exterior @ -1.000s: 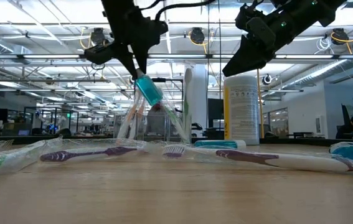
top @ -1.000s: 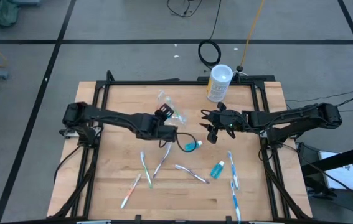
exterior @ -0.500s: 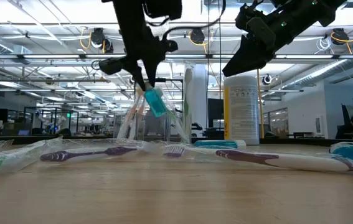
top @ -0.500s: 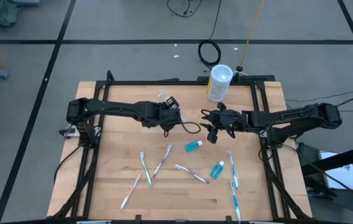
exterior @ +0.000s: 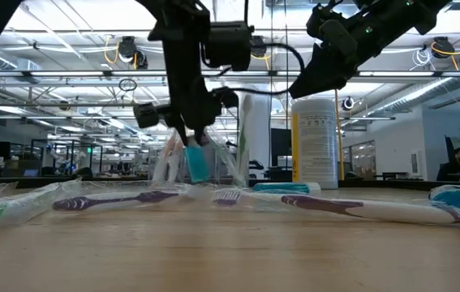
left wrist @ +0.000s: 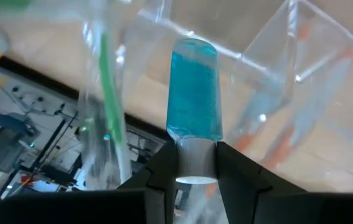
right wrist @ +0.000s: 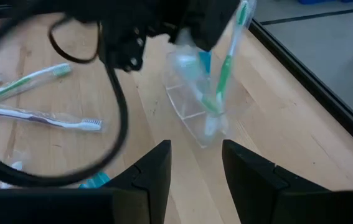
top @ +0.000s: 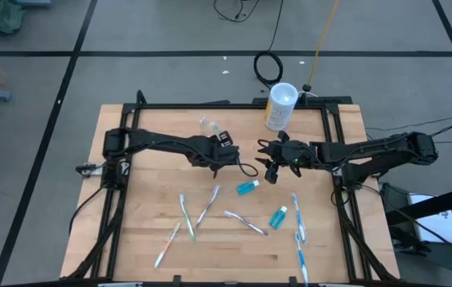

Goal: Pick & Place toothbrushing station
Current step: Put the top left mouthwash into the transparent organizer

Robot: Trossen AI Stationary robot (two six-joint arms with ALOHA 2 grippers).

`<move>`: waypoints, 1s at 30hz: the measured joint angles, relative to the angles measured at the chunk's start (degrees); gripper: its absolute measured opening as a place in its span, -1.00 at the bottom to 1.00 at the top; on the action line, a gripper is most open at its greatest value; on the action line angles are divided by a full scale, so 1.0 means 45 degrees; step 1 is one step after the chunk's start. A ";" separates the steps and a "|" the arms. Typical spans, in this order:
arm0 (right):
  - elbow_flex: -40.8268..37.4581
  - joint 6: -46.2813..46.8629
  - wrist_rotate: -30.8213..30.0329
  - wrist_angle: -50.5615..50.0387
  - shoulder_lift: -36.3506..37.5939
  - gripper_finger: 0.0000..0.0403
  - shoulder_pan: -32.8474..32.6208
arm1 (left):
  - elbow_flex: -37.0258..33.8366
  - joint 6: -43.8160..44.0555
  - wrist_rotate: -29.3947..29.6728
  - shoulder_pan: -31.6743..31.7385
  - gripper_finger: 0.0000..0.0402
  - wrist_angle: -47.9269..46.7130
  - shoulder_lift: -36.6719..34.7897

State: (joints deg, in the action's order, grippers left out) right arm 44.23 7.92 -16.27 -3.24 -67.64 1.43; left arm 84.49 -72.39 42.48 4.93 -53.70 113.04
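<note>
Toothpaste tube (left wrist: 194, 93): teal, pinched by its white cap, hanging at the clear holder (right wrist: 196, 106) near the table's far edge.
Left gripper (left wrist: 195, 163): closed on the tube's cap.
Right gripper (top: 267, 165): parted, empty, mid-table.
Toothbrushes (top: 186, 215): loose on the table (top: 130, 223).

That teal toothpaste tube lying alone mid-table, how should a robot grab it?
Judging from above, the teal toothpaste tube lies flat with bare wood around it. Come straight down and pinch across its narrow width, at the body near the cap, fingers either side.
</note>
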 joint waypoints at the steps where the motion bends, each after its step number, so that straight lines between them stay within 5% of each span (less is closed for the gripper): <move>1: 0.0000 0.0000 0.0000 0.0009 0.0000 -0.33 0.0000 | 0.0000 -0.0041 0.0005 0.0000 -0.56 0.0014 0.0119; 7: 0.0000 -0.0002 -0.0005 0.0096 0.0000 -0.33 -0.0002 | 0.0000 -0.0582 -0.0204 -0.0039 -0.56 0.0093 0.0251; 23: 0.0000 -0.0005 -0.0010 0.0106 0.0000 -0.33 -0.0005 | 0.0000 0.3670 -0.0331 -0.0015 -0.56 0.1650 0.0251; 30: 0.0000 -0.0005 -0.0010 0.0106 0.0000 -0.33 -0.0005 | 0.0000 0.2519 -0.0335 0.0015 -0.56 0.1667 0.0251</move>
State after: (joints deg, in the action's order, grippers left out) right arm 44.23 7.90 -16.32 -2.76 -67.64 1.41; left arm 84.49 -61.05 40.97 4.99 -46.20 114.17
